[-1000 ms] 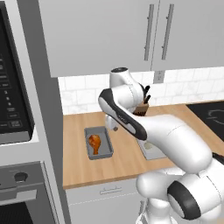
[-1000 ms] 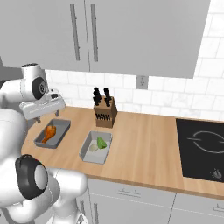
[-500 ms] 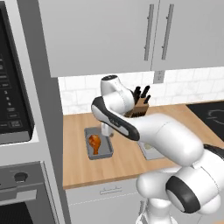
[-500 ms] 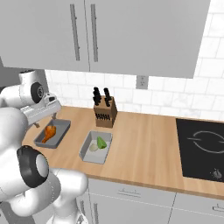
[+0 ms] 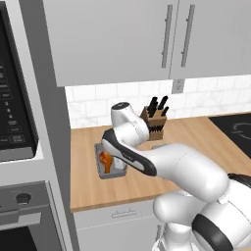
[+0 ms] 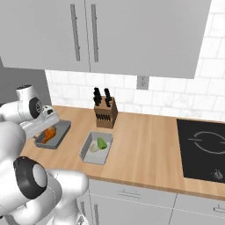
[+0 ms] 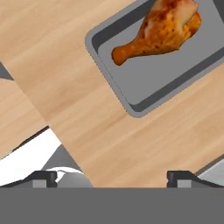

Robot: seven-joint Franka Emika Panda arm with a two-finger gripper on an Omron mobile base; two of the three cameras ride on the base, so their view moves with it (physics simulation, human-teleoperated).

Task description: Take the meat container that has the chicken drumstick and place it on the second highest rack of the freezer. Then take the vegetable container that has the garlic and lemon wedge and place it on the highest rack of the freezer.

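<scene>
- Since a second ago the arm has dropped lower to hang beside the meat container (image 7: 148, 65); trays and block lie where they did.
- That container, a shallow grey tray with rounded corners and a raised lip, sits on the counter (image 5: 196, 137) near its left end, the glossy orange-brown chicken drumstick (image 7: 159, 30) lying inside, much shorter than the tray.
- The gripper (image 7: 111, 177) has its jaws spread wide with nothing between them; its dark tips hover over bare wood just beside the tray's corner.
- Risk, as I judge it: descending from here, the fingers would close on the counter or clip the corner and skid the smooth tray; a grip on one thin wall could tilt it and roll the drumstick out.
- Further right, the vegetable container (image 6: 96, 147) holds the yellow-green lemon wedge (image 6: 102, 143) and pale garlic (image 6: 94, 149), well apart from the gripper.
</scene>
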